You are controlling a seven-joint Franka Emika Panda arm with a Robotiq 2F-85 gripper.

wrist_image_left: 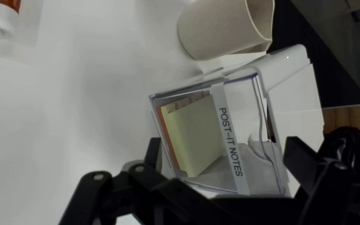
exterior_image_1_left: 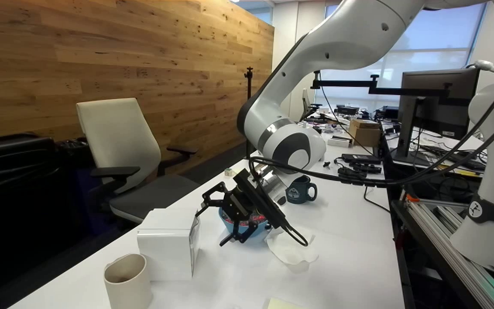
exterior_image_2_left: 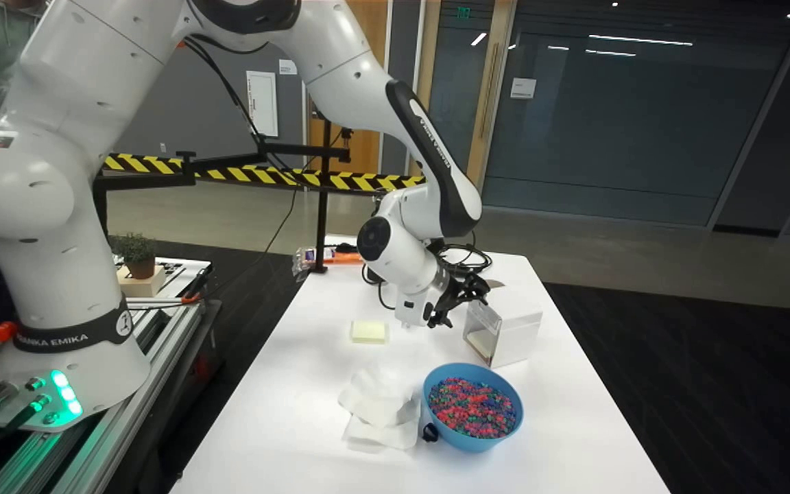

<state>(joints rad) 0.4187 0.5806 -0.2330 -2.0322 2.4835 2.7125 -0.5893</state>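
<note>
- White box (wrist_image_left: 297,100) with a clear front lettered "POST-IT NOTES": stands on the worktop (exterior_image_1_left: 350,266), near the blue bowl (exterior_image_2_left: 474,444).
- Yellow notes (wrist_image_left: 195,137): lean inside the box.
- Jaws: spread wide before the box, fingers (wrist_image_left: 302,162) flanking it in the wrist view; contact cannot be told.
- Cream cup (exterior_image_1_left: 127,283): stands just beside the box.
- Coloured beads (exterior_image_2_left: 474,408): contained in the bowl.

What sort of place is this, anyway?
Most likely an office, or a lab set up in one. An exterior view shows a desk chair beside the white table and a computer monitor, and a container is labelled POST-IT NOTES.
</note>
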